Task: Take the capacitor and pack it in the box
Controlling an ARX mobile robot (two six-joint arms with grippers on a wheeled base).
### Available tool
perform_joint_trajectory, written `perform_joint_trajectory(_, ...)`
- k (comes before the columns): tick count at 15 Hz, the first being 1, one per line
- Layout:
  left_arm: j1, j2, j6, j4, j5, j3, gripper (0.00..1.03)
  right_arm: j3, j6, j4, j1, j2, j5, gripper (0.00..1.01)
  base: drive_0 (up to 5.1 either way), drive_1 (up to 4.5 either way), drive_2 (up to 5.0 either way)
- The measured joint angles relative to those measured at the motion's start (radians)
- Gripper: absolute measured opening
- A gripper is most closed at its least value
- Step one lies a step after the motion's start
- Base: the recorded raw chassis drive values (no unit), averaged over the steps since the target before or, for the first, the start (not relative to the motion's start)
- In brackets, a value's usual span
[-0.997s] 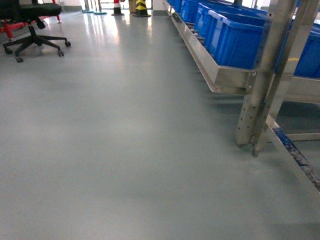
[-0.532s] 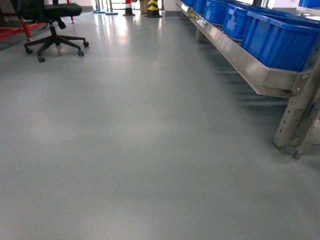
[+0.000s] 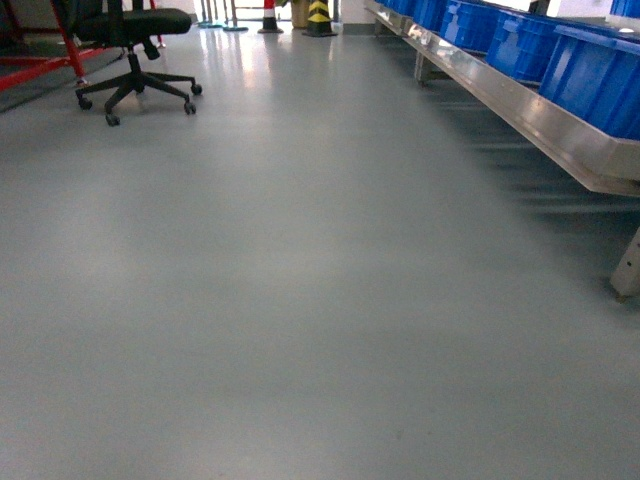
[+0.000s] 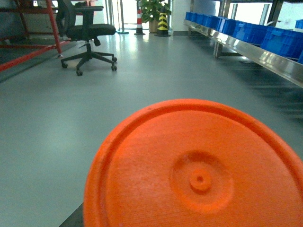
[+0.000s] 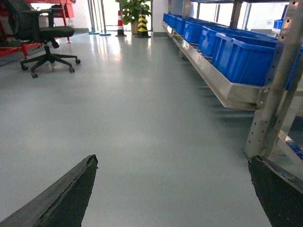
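Observation:
An orange round disc with a dimple in its middle, the capacitor (image 4: 199, 175), fills the lower part of the left wrist view, right up against the camera and above the floor. It hides the left gripper's fingers except for a dark sliver at the bottom left. It sits fixed in front of that wrist, so the left gripper reads as shut on it. My right gripper (image 5: 171, 160) is open, its two dark fingertips (image 5: 71, 198) wide apart over bare grey floor. The head view holds neither gripper. The box is out of view.
A long metal rack (image 3: 540, 115) with blue crates (image 3: 595, 65) runs along the right, its upright post (image 5: 274, 90) close to my right gripper. A black office chair (image 3: 135, 60) stands at the far left beside a red frame (image 3: 40, 65). A striped bollard (image 3: 318, 15) stands at the back.
The head view has swung left: the rack and its post slid to the right edge, and the chair moved rightward into the picture.

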Motion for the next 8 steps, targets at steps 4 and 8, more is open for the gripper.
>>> perform_joint_trajectory(4,0.0,0.0,0.0,0.001,0.001,0.0,0.43,0.0,0.0,-0.004,0.0,0.0,0.0,0.98,-5.0,2.5,2.5)
perform_joint_trajectory(8,0.0,0.0,0.0,0.0,0.0,0.0,0.43,0.0,0.0,0.0,0.0,0.0,0.0,0.98,-5.1,2.37,2.4)
